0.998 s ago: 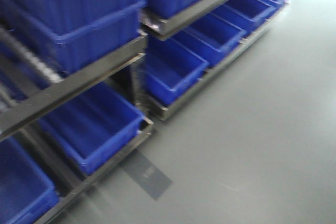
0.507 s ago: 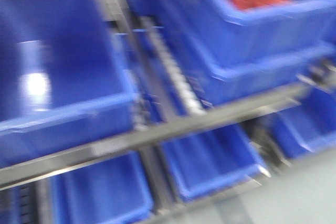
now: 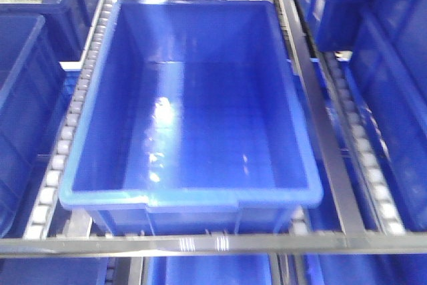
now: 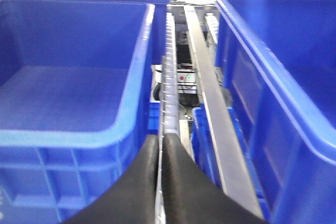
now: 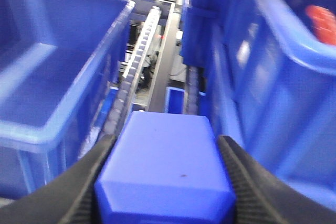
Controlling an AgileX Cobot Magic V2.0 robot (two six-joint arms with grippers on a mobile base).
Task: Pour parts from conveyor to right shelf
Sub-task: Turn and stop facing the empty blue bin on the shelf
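The surface (image 3: 323, 131), a steel roller rack, carries glossy blue tubs (image 3: 187, 195). The right tool (image 5: 165, 145) clasps a smooth bright-blue block (image 5: 165, 177); the left tool (image 4: 160, 153) is clenched, empty.

bright, even overhead light; soft focus in every view

white glare spots lie on the floor of the central tub (image 3: 190, 197), left of its middle. the tubs (image 3: 20, 98) to either side of it smear with blur. in the right wrist view the blue block (image 5: 165, 174) looms unsharp up close.
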